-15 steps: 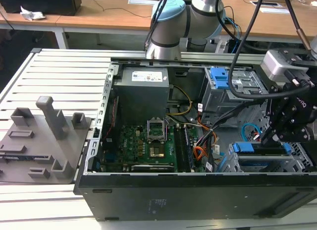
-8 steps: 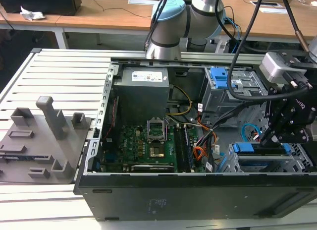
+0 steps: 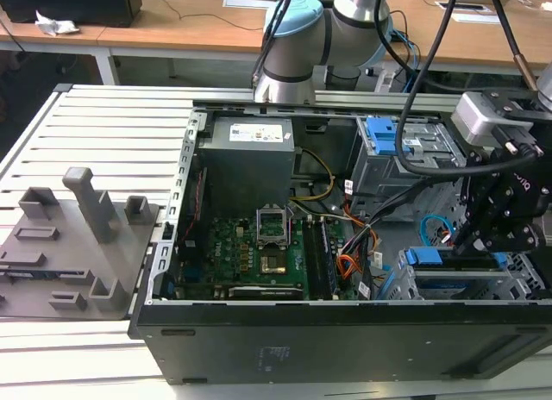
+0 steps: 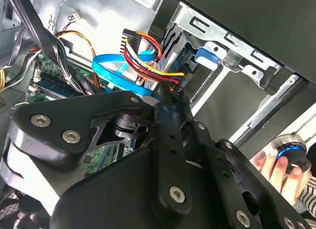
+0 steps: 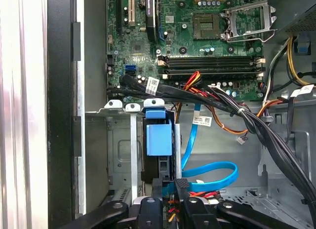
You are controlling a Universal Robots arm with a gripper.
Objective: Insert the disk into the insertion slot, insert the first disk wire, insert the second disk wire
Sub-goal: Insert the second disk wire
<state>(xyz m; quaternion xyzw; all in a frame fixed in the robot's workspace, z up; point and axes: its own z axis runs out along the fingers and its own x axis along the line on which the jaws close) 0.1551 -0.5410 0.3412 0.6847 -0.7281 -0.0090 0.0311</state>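
First wrist view: the black gripper (image 5: 178, 205) is pinched on a black power connector (image 5: 180, 185) with red, yellow and black wires, right at the end of the disk (image 5: 159, 140). The disk sits inside the insertion slot (image 5: 132, 140), a silver metal cage, its bright blue plastic carrier showing. A flat blue data cable (image 5: 212, 170) loops just beside it. In the exterior view, the gripper (image 3: 483, 236) hangs over that cage inside the open black computer case (image 3: 345, 340), near the green motherboard (image 3: 250, 253).
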